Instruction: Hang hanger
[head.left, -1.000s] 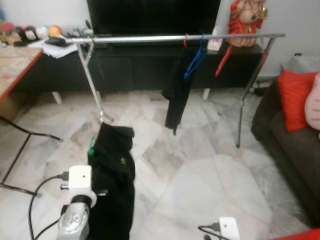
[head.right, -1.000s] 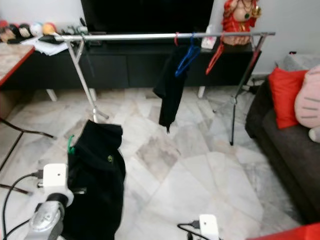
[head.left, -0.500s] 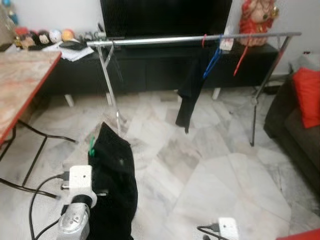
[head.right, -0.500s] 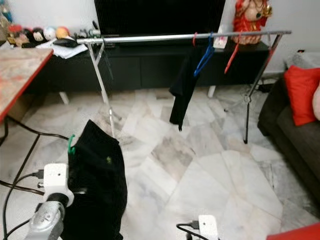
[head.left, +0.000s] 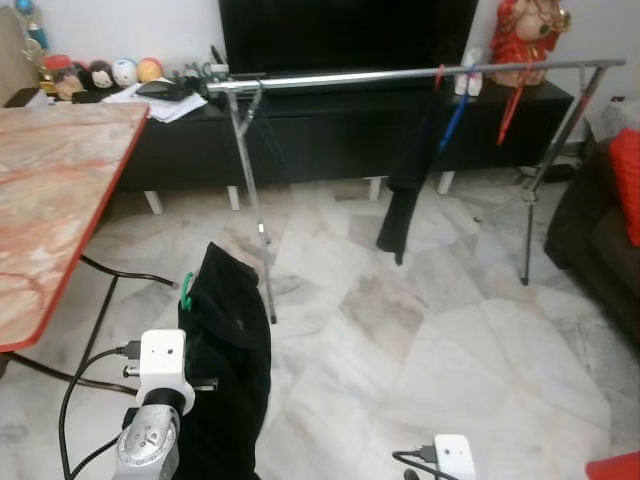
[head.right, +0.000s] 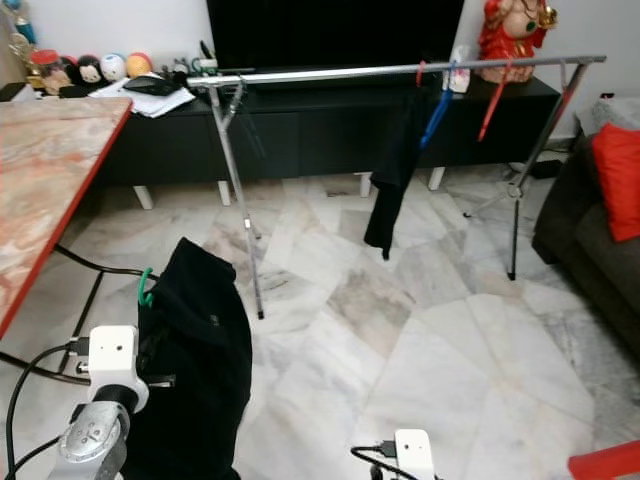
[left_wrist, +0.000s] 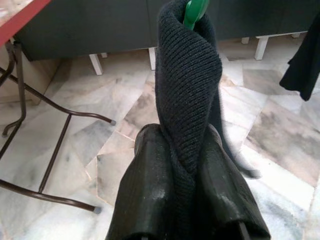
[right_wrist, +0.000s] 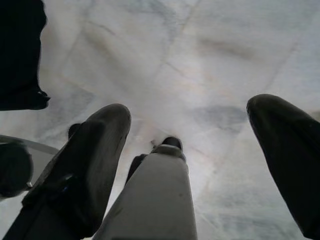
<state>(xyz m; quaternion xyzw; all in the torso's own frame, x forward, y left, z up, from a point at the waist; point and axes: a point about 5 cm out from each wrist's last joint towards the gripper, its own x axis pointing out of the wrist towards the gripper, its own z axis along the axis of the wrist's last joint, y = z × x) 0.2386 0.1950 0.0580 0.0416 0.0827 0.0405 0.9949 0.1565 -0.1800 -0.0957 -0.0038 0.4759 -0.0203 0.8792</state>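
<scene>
Fingers (left_wrist: 150, 190) of our left gripper (left_wrist: 182, 200) are pinched tight on a black knit garment (head.left: 225, 370) draped over a green hanger (head.left: 185, 291), which we hold low over the marble floor (head.left: 450, 350). Our right gripper (right_wrist: 200, 145) hangs idle, fingers spread wide and holding nothing. Beyond stands the metal clothes rail (head.left: 400, 75), bearing another dark garment (head.left: 405, 190) with blue and red hangers near its right end.

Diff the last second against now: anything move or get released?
Only the camera moved: the whole view swung, bringing the red-edged table further into frame and shifting the clothes rail across the picture. Unchanged: the left gripper stays shut on the black garment with its green hanger, and the right gripper hangs open over the floor.
</scene>
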